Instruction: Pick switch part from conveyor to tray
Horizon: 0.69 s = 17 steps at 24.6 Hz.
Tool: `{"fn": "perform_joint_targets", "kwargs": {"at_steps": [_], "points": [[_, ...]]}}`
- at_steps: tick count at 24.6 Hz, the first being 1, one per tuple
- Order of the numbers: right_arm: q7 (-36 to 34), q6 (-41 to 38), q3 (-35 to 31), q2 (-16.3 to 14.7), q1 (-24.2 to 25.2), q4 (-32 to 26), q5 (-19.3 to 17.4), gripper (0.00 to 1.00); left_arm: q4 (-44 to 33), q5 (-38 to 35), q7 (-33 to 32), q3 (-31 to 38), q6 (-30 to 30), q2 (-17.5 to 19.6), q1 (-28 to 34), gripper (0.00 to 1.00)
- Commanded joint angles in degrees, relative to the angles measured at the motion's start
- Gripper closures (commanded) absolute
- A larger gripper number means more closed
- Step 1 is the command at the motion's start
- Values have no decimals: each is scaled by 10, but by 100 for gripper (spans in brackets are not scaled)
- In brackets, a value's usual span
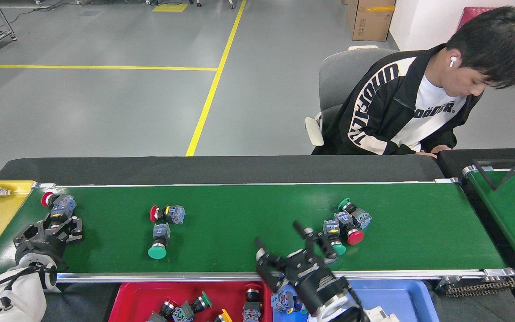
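A: Where does the right gripper [284, 243] stand?

B: Over the near rail of the conveyor [248, 197], fingers spread wide and empty, aimed at empty belt, with the cluster of switch parts [346, 221] just to its right on the belt: green caps and a red cap, bodies touching.

A: And the left gripper [56, 223]?

B: At the far left end of the belt, closed on a switch part with a red cap [57, 206]. Its fingers look pinched around the grey body, though the contact is small in view.

A: How would you take the cluster cleanly?

B: I'd single out the nearest one, the green-capped switch [337, 246], and straddle its body, not the cap, so the neighbours aren't dragged along. Come down straight, then close.

A: Then where?

B: The red tray [132, 295] and the blue tray [400, 297] sit just below the near rail; both already hold parts. A short lift back over the rail should do.

A: Risks?

B: Nudging the red one beside it.
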Motion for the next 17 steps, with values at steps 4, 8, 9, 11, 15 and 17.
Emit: {"fn": "perform_joint_targets", "kwargs": {"at_steps": [4,8,9,11,15,17], "points": [[-21,47,-70,-59,21,-23,-4,3,-94,77,-1,1,-54,7,38,97],[-47,7,-119,-67,105,-63,-14,2,-363,141,-25,2,-70,2,219,94],[-55,5,-120,-67,119,-63,-16,2,-435,156,-30,2,-70,1,270,94],[-61,5,-121,-67,142,-63,-16,2,-566,164,-31,2,-73,-1,361,93],[-55,-1,-112,-59,146,-55,-16,3,-730,151,-28,-20,-160,-19,487,91],[-43,3,-85,-38,127,-37,-11,3,-746,116,-29,-54,-219,-27,496,90]]}}
